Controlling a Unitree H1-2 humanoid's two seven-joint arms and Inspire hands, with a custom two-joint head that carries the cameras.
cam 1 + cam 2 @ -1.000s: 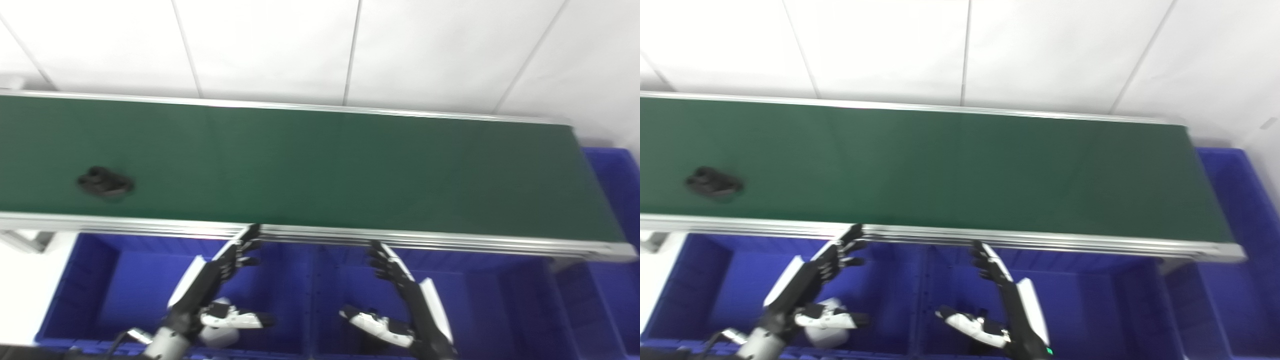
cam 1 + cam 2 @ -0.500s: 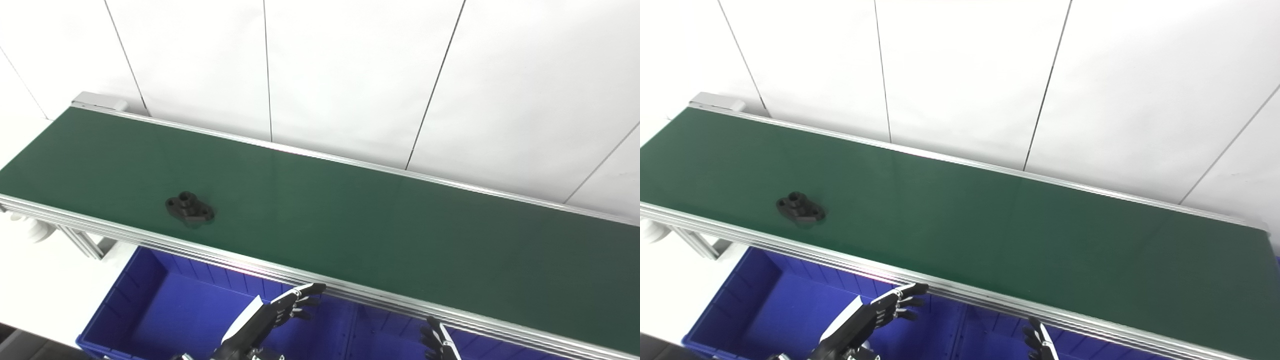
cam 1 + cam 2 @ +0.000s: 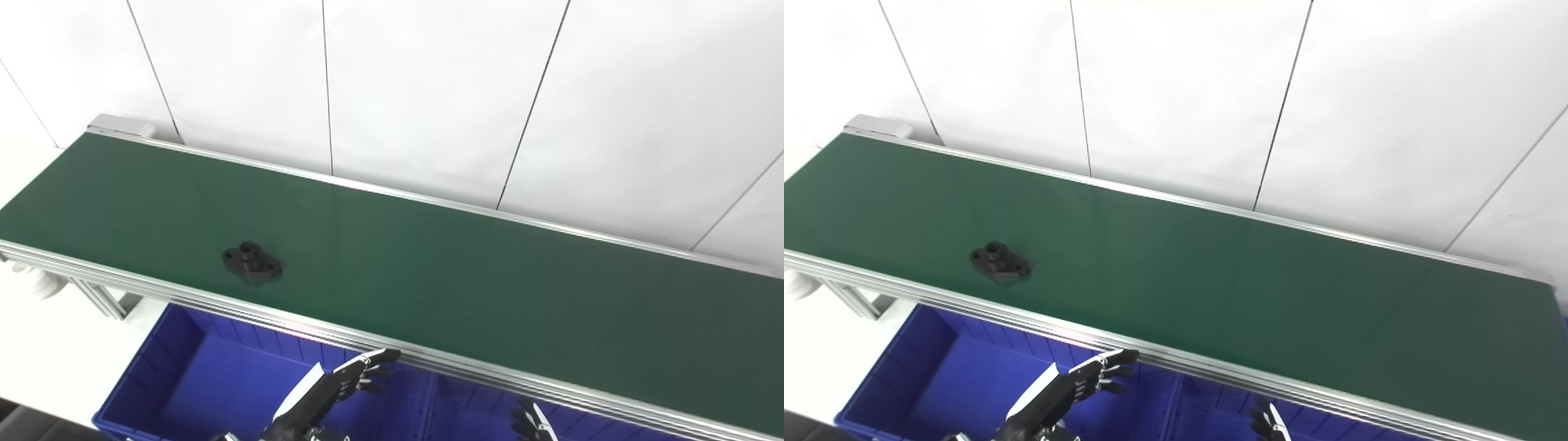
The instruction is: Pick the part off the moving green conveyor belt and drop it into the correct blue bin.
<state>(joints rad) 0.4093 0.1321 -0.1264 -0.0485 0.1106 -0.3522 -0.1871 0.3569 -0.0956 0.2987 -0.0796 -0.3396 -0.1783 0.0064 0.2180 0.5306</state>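
Since half a second ago the black part (image 3: 252,264) has ridden a bit further right along the green conveyor belt (image 3: 465,275); camera view barely shifted, my two hands about where they were

Part sits flat on the belt's left portion, close to the near aluminium rail (image 3: 343,334), well clear of both hands. Looks like a flanged piece with a raised round boss in the middle

Left hand (image 3: 343,383) hangs below the near rail, over the left blue bin (image 3: 184,380), fingers spread and pointing up-right toward the rail, holding nothing. Fingertips sit just under the rail; can't tell if they touch it

Right hand (image 3: 1268,424) is mostly cut off by the bottom edge, only dark fingertips show, apart from each other, over the next blue bin (image 3: 471,410) to the right. What I can see of it is empty and splayed

Belt runs diagonally from upper left to lower right against a white panelled wall (image 3: 429,92). Bins sit under the near side of the belt
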